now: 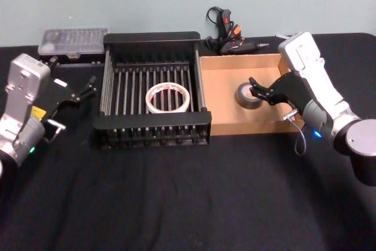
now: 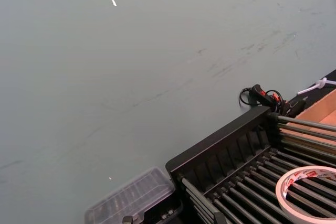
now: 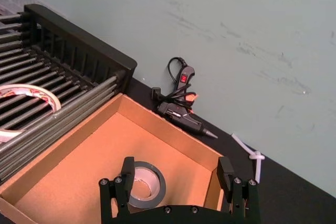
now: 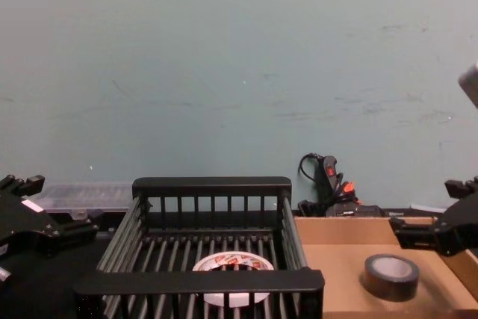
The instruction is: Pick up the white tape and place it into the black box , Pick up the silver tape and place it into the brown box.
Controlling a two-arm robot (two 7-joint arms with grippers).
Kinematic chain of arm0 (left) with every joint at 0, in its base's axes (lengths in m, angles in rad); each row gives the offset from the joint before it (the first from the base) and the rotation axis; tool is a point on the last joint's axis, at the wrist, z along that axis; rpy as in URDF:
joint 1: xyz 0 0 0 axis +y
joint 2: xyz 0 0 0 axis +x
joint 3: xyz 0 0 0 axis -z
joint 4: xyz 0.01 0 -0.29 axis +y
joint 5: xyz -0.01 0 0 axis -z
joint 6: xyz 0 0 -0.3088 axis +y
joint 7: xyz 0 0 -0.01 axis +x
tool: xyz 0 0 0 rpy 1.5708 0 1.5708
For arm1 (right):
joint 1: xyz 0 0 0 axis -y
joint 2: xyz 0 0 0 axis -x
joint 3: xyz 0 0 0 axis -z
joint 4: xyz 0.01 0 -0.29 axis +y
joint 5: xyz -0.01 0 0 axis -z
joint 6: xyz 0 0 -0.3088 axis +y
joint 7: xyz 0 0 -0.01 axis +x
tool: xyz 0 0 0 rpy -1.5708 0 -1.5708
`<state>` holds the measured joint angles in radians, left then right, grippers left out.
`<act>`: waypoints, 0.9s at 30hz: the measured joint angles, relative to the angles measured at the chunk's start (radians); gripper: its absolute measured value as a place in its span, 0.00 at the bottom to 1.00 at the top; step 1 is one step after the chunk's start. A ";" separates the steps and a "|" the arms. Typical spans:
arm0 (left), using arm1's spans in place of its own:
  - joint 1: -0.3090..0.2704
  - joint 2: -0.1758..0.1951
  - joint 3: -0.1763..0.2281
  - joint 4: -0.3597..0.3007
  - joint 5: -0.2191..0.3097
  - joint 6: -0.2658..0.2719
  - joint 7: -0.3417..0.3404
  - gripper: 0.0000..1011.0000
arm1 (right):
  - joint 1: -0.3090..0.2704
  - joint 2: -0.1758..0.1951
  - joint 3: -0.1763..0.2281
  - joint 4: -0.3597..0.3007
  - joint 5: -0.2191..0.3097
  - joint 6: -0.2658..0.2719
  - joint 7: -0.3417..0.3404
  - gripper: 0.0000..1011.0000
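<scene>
The white tape [image 1: 168,97] lies flat on the slatted floor of the black box [image 1: 151,38], also seen in the chest view [image 4: 233,267]. The silver tape [image 1: 248,96] rests flat on the floor of the brown box [image 1: 226,77], near the middle of its width. My right gripper [image 1: 254,89] hangs open just above and right of the silver tape; in the right wrist view its fingers [image 3: 126,169] stand apart either side of the roll [image 3: 144,184], not touching it. My left gripper [image 1: 91,86] is open and holds nothing, left of the black box.
A clear plastic case [image 1: 73,40] sits behind the black box at the left. A black glue gun [image 1: 229,33] with a coiled cord lies behind the brown box, and a white zip tie [image 3: 252,153] beside it. Black cloth covers the table in front.
</scene>
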<state>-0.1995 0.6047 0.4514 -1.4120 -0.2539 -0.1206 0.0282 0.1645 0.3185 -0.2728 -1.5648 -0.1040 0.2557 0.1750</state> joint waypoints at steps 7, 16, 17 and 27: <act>0.000 0.000 0.000 0.000 0.000 0.000 0.000 0.99 | 0.001 -0.004 0.003 0.005 -0.004 -0.001 0.000 0.99; 0.000 0.000 0.000 0.000 0.000 0.000 0.000 0.99 | 0.001 -0.002 0.000 0.002 -0.003 -0.001 0.000 0.99; 0.000 0.000 0.000 0.000 0.000 0.000 0.000 0.99 | 0.001 -0.002 0.000 0.002 -0.002 -0.001 0.000 0.99; 0.000 0.000 0.000 0.000 0.000 0.000 0.000 0.99 | 0.002 -0.001 -0.001 0.001 0.000 0.000 0.001 0.99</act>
<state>-0.1996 0.6047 0.4514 -1.4120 -0.2539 -0.1206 0.0282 0.1666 0.3172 -0.2737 -1.5642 -0.1041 0.2556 0.1760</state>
